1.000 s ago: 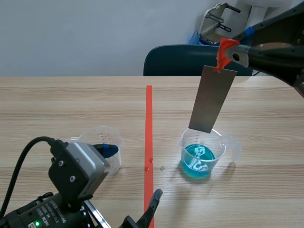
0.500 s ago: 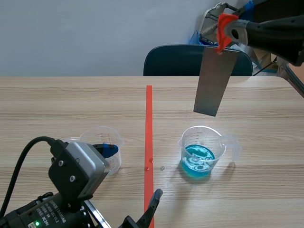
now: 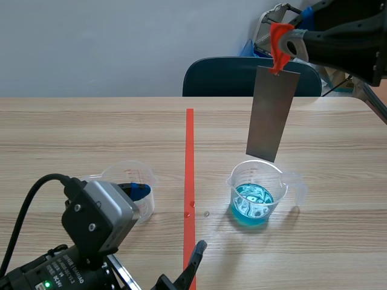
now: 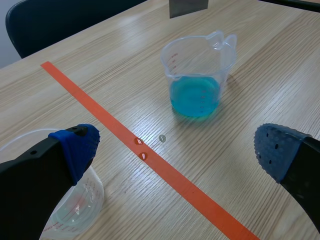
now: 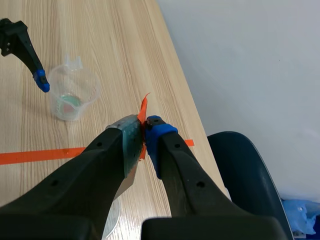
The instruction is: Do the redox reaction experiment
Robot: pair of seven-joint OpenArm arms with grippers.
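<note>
The right end effector (image 3: 289,43) is pinching an orange-red tie (image 3: 279,42), and a grey metal plate (image 3: 272,112) is hanging from it, slightly tilted, over a clear beaker (image 3: 240,181) of blue liquid on the counter (image 3: 91,133).

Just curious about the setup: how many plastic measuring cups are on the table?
2. The cup with blue liquid stands right of the orange tape line; the other cup stands left of it. None seems hidden.

Scene view faces across table (image 3: 91,133), left wrist closer, both show beaker (image 3: 254,194)
</note>
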